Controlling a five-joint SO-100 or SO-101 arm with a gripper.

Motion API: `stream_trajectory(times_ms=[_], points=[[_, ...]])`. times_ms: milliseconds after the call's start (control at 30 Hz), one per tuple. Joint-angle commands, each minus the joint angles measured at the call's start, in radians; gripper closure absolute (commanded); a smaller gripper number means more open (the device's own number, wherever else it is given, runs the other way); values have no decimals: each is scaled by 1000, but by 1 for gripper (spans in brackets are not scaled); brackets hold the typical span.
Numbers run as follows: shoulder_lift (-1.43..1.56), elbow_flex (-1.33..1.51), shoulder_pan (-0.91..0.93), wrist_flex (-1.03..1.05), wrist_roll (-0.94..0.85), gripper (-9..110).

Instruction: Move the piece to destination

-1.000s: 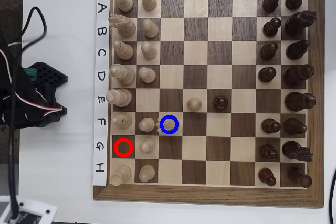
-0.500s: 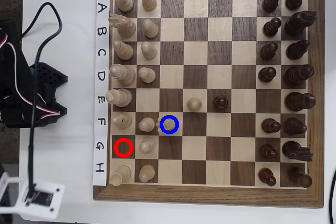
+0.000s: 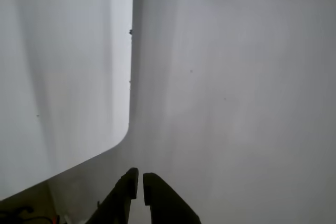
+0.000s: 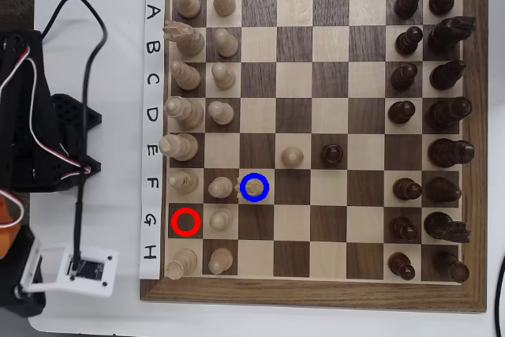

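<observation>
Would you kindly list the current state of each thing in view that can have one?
Gripper: fingers nearly together, holding nothing, over the grey surface just past the white table's edge, off the board.
Knight: standing on the blue-ringed square, towards its left edge in the overhead view.
Red-ringed square: empty.
Pale pawn: upright, advanced to column 4.
Dark pawn: upright, advanced to column 5.

In the overhead view the chessboard point(image 4: 316, 136) fills the right side, and the arm point(image 4: 35, 140) stands off its left edge on the table point(image 4: 110, 53). The piece point(image 4: 252, 187) sits on the destination point(image 4: 255, 187), in column 3, row F, just right of a pawn point(image 4: 221, 188). The ringed empty square point(image 4: 185, 221) lies lower left, in column 1, row G.
</observation>
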Motion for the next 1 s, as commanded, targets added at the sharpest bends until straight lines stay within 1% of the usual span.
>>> stream_trajectory(times_ms=[0,267,700,967], points=[[49,48,5,-3,0,101],[164,196,12,-12,-6,101],[319,354,14,18,-26,101],[376,405,2,41,-31,101]])
